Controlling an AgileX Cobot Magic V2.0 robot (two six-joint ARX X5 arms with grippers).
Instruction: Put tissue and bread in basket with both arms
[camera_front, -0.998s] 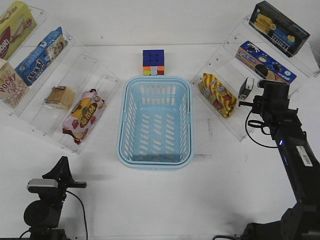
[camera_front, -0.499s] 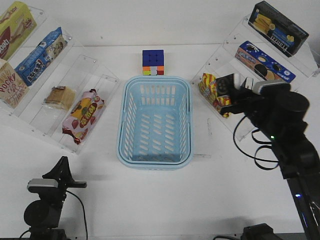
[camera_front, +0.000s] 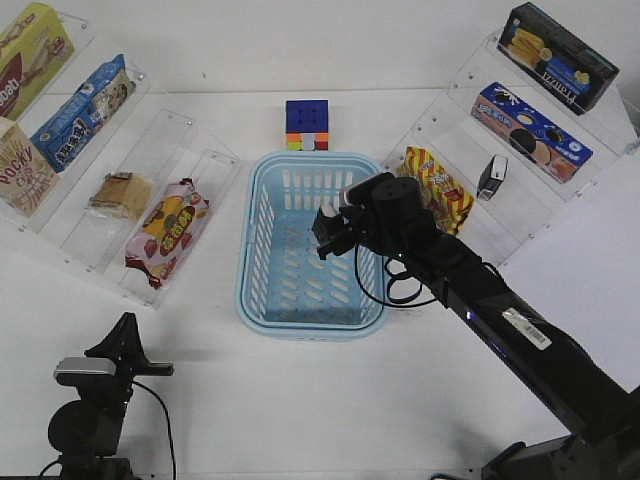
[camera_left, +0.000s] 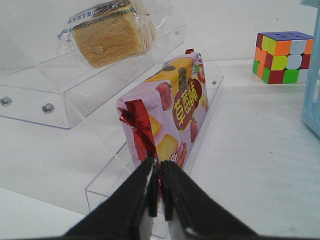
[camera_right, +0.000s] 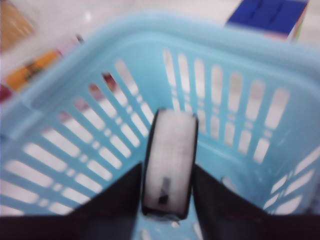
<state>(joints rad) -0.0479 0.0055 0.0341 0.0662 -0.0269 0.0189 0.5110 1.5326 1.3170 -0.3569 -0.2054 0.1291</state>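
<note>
Over the basket (camera_front: 262, 262), right hand (camera_front: 328, 232) grips unlabelled-looking tissue (camera_right: 169, 162)

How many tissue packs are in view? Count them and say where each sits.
2. One tissue pack is clamped in the right gripper over the basket. A second tissue pack stands on the right-hand clear shelf. More could be hidden.

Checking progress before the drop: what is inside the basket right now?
The right gripper holds the tissue above the basket, not yet released. The visible slotted floor is bare; the part under the gripper and arm is hidden.
</note>
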